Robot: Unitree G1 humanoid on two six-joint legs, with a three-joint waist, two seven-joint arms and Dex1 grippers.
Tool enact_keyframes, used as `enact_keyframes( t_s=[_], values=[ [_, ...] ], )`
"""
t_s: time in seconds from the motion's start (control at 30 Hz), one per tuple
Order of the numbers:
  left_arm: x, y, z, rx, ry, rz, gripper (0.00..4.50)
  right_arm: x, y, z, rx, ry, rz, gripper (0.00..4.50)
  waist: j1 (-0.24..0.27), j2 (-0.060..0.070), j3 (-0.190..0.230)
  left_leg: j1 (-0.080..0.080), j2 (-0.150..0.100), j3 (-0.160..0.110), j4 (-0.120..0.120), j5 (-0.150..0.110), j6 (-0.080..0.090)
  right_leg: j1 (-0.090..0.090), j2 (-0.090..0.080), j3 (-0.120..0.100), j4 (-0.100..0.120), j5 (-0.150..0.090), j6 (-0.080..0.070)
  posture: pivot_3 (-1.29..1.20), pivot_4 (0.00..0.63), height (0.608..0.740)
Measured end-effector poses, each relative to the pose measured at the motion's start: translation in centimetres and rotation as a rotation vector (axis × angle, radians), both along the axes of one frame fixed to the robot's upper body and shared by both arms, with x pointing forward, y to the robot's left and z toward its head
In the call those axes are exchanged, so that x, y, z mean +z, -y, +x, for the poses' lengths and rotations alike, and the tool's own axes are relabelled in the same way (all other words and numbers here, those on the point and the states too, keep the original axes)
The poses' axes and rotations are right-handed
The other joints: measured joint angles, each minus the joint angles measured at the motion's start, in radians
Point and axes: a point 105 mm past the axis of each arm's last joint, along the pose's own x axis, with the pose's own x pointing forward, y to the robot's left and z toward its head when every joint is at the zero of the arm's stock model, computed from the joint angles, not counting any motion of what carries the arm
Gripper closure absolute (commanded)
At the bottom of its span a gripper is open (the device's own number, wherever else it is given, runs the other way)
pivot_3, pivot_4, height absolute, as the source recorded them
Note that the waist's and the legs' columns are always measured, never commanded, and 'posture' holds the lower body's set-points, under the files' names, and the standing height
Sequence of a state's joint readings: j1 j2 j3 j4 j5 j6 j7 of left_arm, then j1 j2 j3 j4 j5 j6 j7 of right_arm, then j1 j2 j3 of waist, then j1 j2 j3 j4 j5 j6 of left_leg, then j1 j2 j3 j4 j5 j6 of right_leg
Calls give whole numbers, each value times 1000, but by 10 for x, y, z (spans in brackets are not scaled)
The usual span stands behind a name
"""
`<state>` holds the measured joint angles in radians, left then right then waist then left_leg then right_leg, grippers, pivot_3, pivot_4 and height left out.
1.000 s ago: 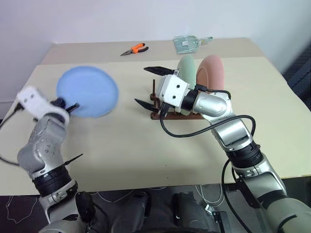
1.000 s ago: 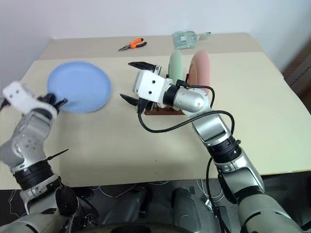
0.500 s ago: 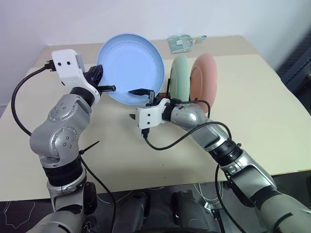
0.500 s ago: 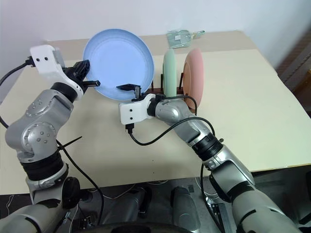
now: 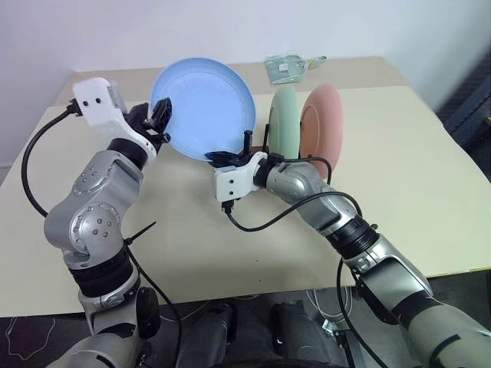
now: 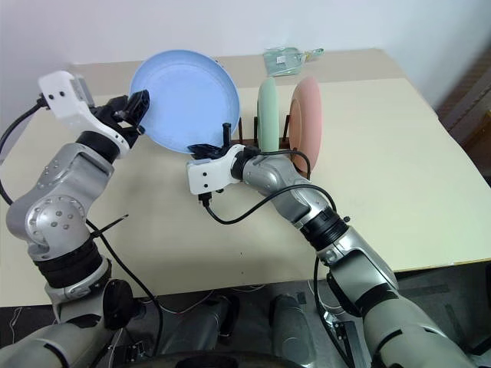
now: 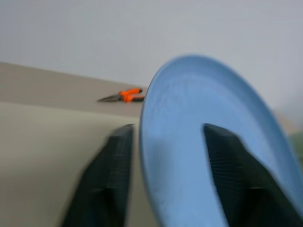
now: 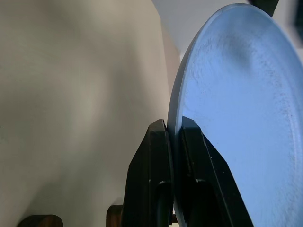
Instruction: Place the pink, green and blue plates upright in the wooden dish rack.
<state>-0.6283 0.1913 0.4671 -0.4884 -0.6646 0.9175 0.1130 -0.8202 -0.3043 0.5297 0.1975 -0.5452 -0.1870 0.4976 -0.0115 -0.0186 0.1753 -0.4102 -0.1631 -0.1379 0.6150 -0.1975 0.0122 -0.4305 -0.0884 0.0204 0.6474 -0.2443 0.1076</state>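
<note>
The blue plate (image 5: 203,107) is held tilted on edge above the table, just left of the wooden dish rack (image 5: 247,139). My right gripper (image 5: 221,156) is shut on its lower rim; in the right wrist view both fingers (image 8: 156,151) pinch the rim. My left gripper (image 5: 159,119) stands open at the plate's left edge, its fingers (image 7: 111,175) spread on either side of the rim without touching. The green plate (image 5: 285,130) and the pink plate (image 5: 322,126) stand upright in the rack, whose base is mostly hidden behind my right arm.
Orange pliers (image 7: 124,96) lie on the far table behind the blue plate. A clear green dustpan (image 5: 288,67) lies at the back, beyond the rack. The beige table (image 5: 414,192) stretches wide to the right of the rack.
The left arm swung the blue plate up and rightward to the rack. The right gripper closed on its lower rim, and the left gripper then opened.
</note>
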Motion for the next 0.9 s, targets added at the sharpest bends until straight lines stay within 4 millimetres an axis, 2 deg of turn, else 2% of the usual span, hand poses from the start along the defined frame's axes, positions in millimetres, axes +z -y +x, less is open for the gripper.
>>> enact_keyframes(
  t_s=[0.1,0.17,0.2,0.33,0.37,0.43,0.5,0.6,0.67,0.73,0.9],
  values=[
    [35,-36,-11,128,169,-108,1077,1,-2,-3,19,11,5,4500,-3,-1,0,0,2,0,0,-1,-2,0,0,0,0,1,-1,0,150,729],
    [43,-63,-20,240,222,-88,1077,4,-4,-6,43,20,25,4500,-5,-1,0,1,3,1,-1,-1,-3,0,1,1,0,1,-1,0,150,729],
    [40,-78,-24,311,224,-43,1077,8,-5,-7,59,25,46,4500,-6,-1,0,1,3,1,-1,-1,-3,0,2,1,0,1,-2,0,150,729],
    [1,-126,-34,518,115,131,1077,38,4,-9,91,7,219,4500,0,-1,0,2,3,1,-1,0,-2,0,4,2,-1,2,-3,0,150,729],
    [-10,-133,-36,543,80,190,1077,47,6,-12,106,-12,276,4500,1,-1,0,2,4,1,-1,-1,-3,0,5,2,-1,2,-3,0,150,729],
    [-41,-135,-36,526,-18,330,1077,65,12,-20,148,-101,436,4500,5,-1,0,2,4,0,-1,-2,-2,2,5,2,-2,2,-3,0,150,729],
    [-74,-118,-31,427,-108,445,1077,74,16,-27,189,-238,586,4500,12,-1,0,2,4,-1,-1,-4,2,2,5,2,-2,2,-4,0,150,729],
    [-122,-65,-28,183,-187,531,1077,84,22,-35,246,-527,850,4500,18,-1,0,2,4,-1,-1,-6,4,1,4,3,-2,2,-5,0,150,729],
    [-146,-29,-34,24,-198,525,1077,86,26,-41,282,-705,981,4500,20,-1,0,2,5,-1,-2,-6,4,1,4,3,-2,2,-5,0,150,729],
    [-157,-9,-39,-73,-199,526,1077,85,29,-44,291,-826,1051,4500,21,0,1,2,6,-1,-2,-6,4,-1,4,3,-1,2,-6,0,150,729],
    [-168,33,-50,-255,-174,556,1077,81,39,-39,241,-1010,1215,4500,18,5,0,2,7,0,-3,-6,4,-1,4,3,-1,0,-10,0,150,729]
  ],
)
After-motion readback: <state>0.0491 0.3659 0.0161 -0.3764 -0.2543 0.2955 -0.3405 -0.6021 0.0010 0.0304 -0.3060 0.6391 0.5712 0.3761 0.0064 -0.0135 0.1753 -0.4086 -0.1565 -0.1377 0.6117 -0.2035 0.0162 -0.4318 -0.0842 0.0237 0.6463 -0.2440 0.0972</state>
